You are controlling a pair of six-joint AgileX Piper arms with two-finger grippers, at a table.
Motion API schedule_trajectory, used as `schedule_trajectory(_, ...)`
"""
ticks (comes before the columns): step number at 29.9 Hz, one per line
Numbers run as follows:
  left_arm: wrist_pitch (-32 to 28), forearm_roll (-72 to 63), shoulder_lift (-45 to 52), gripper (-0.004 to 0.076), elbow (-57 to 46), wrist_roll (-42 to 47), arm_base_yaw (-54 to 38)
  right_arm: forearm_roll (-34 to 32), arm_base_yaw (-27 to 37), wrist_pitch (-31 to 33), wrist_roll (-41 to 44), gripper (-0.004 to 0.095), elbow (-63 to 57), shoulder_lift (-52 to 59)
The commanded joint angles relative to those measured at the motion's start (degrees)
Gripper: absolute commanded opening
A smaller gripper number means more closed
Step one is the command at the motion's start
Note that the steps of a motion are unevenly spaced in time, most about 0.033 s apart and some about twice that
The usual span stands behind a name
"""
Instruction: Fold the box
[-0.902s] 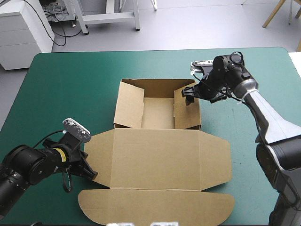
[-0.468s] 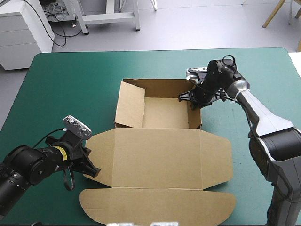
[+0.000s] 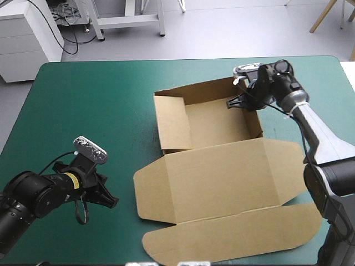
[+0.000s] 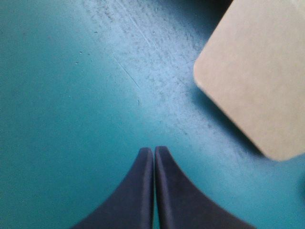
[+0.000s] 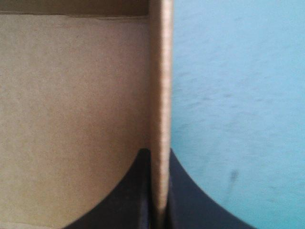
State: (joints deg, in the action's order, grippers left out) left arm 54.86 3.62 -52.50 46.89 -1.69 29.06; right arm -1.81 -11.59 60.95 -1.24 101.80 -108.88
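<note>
Seen from above, the brown box (image 3: 222, 183) is an open tray with its lid lying flat toward the robot. Since the earlier pictures the whole sheet has slid from the middle of the surface toward 3 o'clock. It has also swung a little anticlockwise, so the lid's long fold now slants up toward 2 o'clock.

The right claw (image 3: 239, 103), at 2 o'clock, is clenched on the tray's right-hand wall (image 3: 254, 119) near its far corner. Its wrist view shows the board's edge pinched between the two black fingers, tray floor on one side and bare cover on the other.

The left claw (image 3: 108, 200), at 8 o'clock, is closed on nothing, its tips meeting over the cover. Earlier it sat against the lid's side flap (image 3: 145, 191); that flap's rounded corner now lies well apart from it, ahead and to one side.

This looks like a drag to reposition the box rather than a fold. The tray's walls stand, the lid is not yet raised, and the left claw would have to reach farther to help.

The teal-green cover (image 3: 94, 111) is bare around the box. Beyond its far edge at 12 o'clock is grey floor (image 3: 222, 27), and at 10 o'clock a white cabinet (image 3: 28, 39).
</note>
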Motion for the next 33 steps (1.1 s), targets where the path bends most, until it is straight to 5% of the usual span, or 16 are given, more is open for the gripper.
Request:
schedule_trajectory(1, -0.77, 0.79, 0.75, -0.0010, 1.40, 0.53, 0.36, -4.11, 6.90, -2.08, -1.83, -0.0019, 3.10, 6.15)
schedule_trajectory(13, 0.83, 6.77, 0.75, -0.0010, 1.40, 0.53, 0.36, -1.97, 32.32, -2.19, 1.24, -0.0019, 2.63, 7.35)
schedule_trajectory(23, 0.83, 7.66, 0.75, -0.0010, 1.40, -0.01, 0.36, 0.20, 39.17, -2.99, -1.71, 0.0010, 2.11, 4.55)
schedule_trajectory(27, 1.05, 7.66, 0.75, -0.0010, 1.40, -0.01, 0.36, 1.81, 39.17, -4.19, -3.20, 0.0228, 2.11, 4.19)
schedule_trajectory(33, 1.05, 7.92, 0.75, -0.0010, 1.40, -0.01, 0.36, 2.33, 39.17, -4.47, -4.04, 0.0857, 2.11, 4.19)
